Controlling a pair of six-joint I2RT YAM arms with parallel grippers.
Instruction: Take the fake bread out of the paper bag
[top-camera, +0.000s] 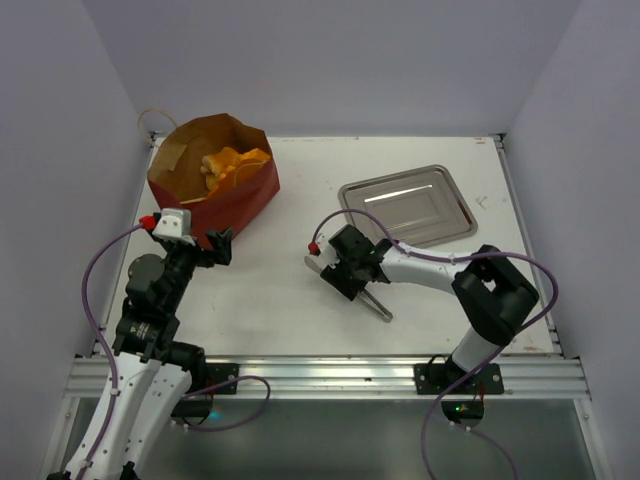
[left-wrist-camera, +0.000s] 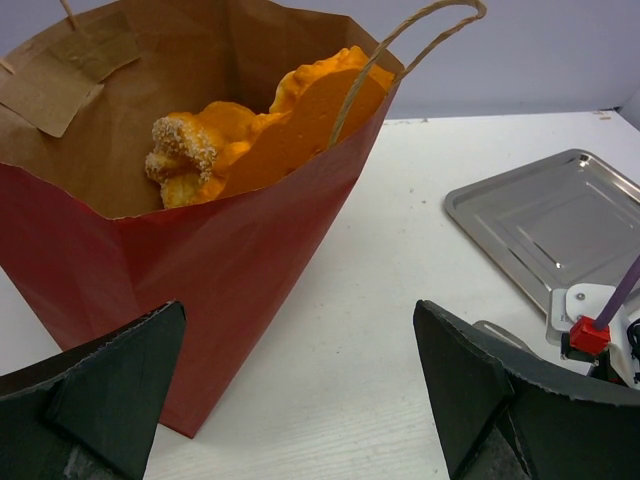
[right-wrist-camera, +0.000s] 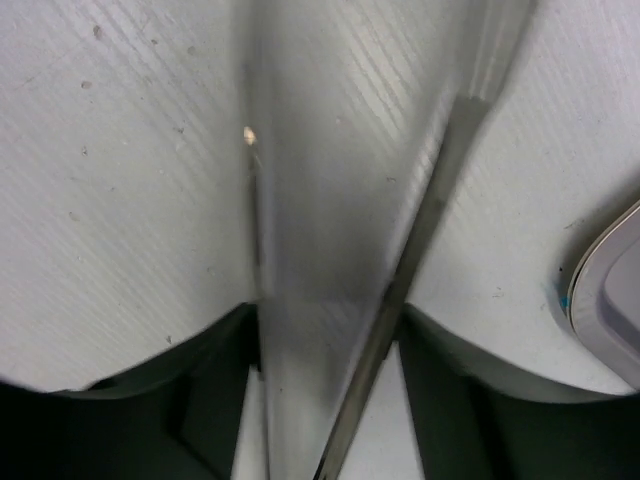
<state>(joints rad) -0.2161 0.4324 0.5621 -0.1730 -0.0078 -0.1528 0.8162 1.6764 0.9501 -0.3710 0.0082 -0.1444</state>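
Red paper bag (left-wrist-camera: 230, 270) with fake bread (left-wrist-camera: 300, 120) stands just ahead of the empty, wide-open left pincer (left-wrist-camera: 300, 390); right pincer (right-wrist-camera: 325, 330), well apart, straddles metal tongs (right-wrist-camera: 424, 230), grip unclear.

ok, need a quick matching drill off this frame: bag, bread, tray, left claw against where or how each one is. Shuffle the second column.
Column 1
1. dark red paper bag
2. glossy orange fake bread
3. shiny rectangular metal tray
4. left claw

Column 2
A. inside the bag, poking above its rim
B. jaws wide apart, facing the bag's near side
C. lying flat on the right, nothing in it
D. standing open at the far left

Pairs: 1-D, 2-A, 3-C, 4-B
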